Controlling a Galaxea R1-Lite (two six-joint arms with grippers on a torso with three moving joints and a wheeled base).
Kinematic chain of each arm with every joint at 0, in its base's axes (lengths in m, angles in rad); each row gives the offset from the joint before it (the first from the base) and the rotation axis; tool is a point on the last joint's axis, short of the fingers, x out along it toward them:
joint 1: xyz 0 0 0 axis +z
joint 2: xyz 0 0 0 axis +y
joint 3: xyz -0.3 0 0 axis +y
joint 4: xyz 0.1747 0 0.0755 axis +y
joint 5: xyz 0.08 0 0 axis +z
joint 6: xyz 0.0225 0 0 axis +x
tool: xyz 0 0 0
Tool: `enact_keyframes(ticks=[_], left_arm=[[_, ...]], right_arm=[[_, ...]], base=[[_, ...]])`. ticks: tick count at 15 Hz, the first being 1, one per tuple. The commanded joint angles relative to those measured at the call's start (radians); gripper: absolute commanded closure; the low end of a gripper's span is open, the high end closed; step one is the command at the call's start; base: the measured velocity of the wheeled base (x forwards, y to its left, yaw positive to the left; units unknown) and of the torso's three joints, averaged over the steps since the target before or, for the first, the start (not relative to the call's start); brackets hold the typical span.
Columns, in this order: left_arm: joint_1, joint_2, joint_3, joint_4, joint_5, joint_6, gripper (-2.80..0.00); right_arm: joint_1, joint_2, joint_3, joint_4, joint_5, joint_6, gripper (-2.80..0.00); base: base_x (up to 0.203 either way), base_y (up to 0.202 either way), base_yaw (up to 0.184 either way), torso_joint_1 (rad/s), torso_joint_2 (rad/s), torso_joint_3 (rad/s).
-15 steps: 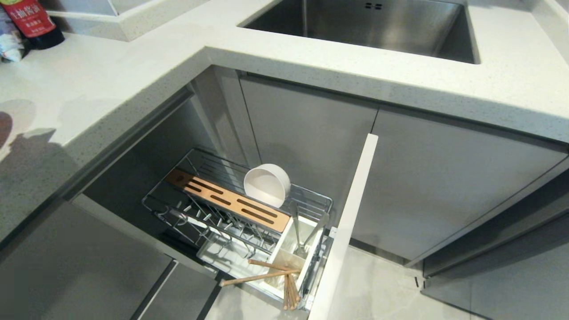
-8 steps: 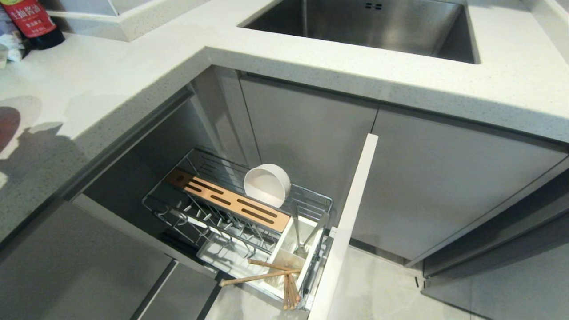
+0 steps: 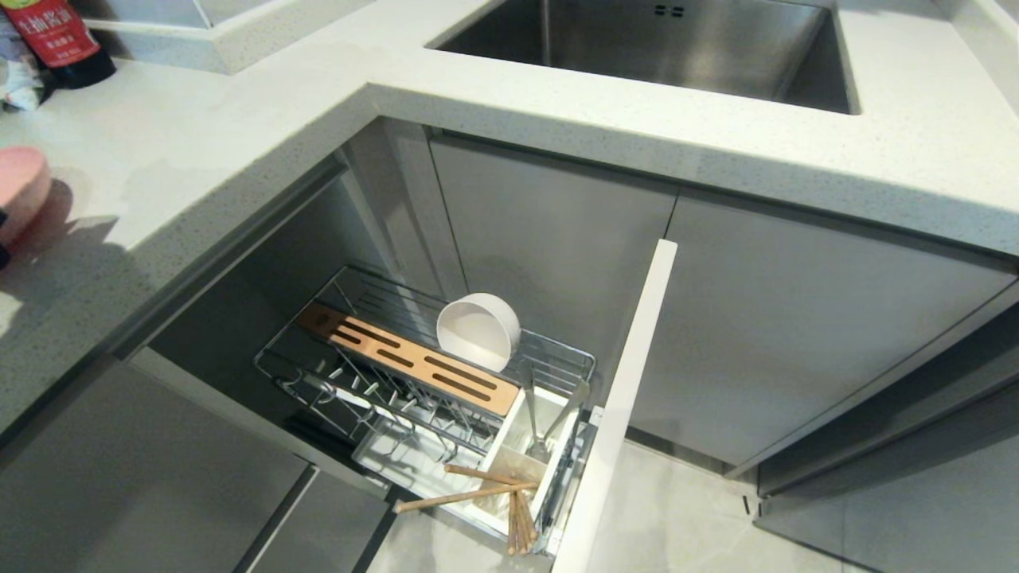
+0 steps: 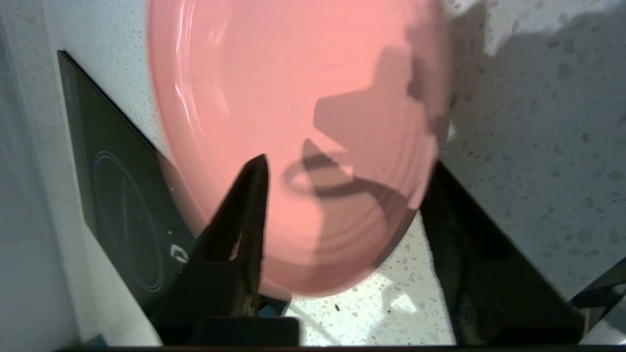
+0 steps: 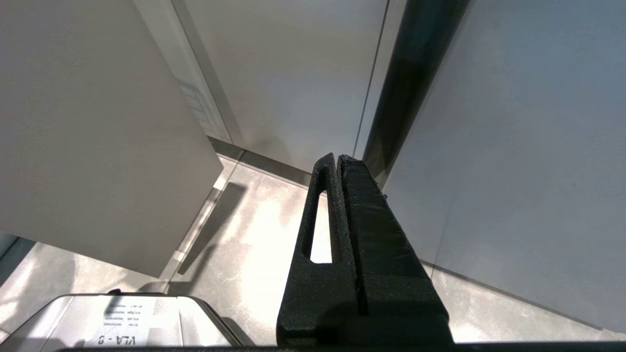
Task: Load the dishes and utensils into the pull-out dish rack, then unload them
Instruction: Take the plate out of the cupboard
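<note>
The pink plate (image 4: 293, 98) lies blurred over the speckled counter (image 4: 538, 146); only its edge (image 3: 20, 195) shows at the far left of the head view. My left gripper (image 4: 349, 161) is open around its near rim, one finger (image 4: 244, 215) over the plate, the other (image 4: 455, 234) just outside its edge. The pull-out dish rack (image 3: 358, 274) stands pulled out below the counter. In it are the white bowl (image 3: 478, 330) on edge, the chopsticks (image 3: 466, 487) across the utensil box, and the spoon (image 3: 531, 410). My right gripper (image 5: 338, 157) hangs shut and empty by the cabinet fronts.
A black hob (image 4: 122, 205) lies partly under the plate. The steel sink (image 3: 677, 48) is at the back, a red-labelled bottle (image 3: 56, 40) at the back left. The rack's pale front panel (image 3: 621, 398) juts over the floor. A chopstick bundle (image 3: 519, 525) stands in the box.
The pink plate has come into the head view at the left edge of the counter, where before only a dark shadow lay. The rack and its contents have not moved.
</note>
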Motion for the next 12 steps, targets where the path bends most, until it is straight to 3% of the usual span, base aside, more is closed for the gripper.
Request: enact_keyframes(ticks=[1, 2, 5, 9, 11, 12], left_arm=[[-0.003, -0.012, 0.0, -0.001, 0.005, -0.02, -2.8], [-0.016, -0.018, 0.0, -0.021, -0.001, -0.053, -2.8], [-0.024, -0.052, 0.001, -0.105, -0.152, -0.133, -2.8], [-0.026, -0.147, 0.011, -0.213, -0.493, -0.361, -2.8], [-0.026, -0.216, 0.046, -0.332, -0.599, -0.49, -2.8], [-0.026, -0.257, 0.098, -0.416, -0.642, -0.558, 0.0]], right_arm=[[0.0, 0.0, 0.0, 0.0, 0.0, 0.0, 0.0], [0.0, 0.0, 0.0, 0.001, 0.0, 0.0, 0.0], [0.0, 0.0, 0.0, 0.001, 0.0, -0.001, 0.0], [0.0, 0.0, 0.0, 0.0, 0.0, 0.0, 0.0], [0.0, 0.0, 0.0, 0.001, 0.0, -0.001, 0.0], [0.0, 0.0, 0.0, 0.001, 0.0, -0.001, 0.0]], base=[[0.0, 0.0, 0.0, 0.0, 0.0, 0.0], [0.0, 0.0, 0.0, 0.0, 0.0, 0.0], [0.0, 0.0, 0.0, 0.0, 0.0, 0.0], [0.0, 0.0, 0.0, 0.0, 0.0, 0.0], [0.0, 0.0, 0.0, 0.0, 0.0, 0.0], [0.0, 0.0, 0.0, 0.0, 0.0, 0.0]])
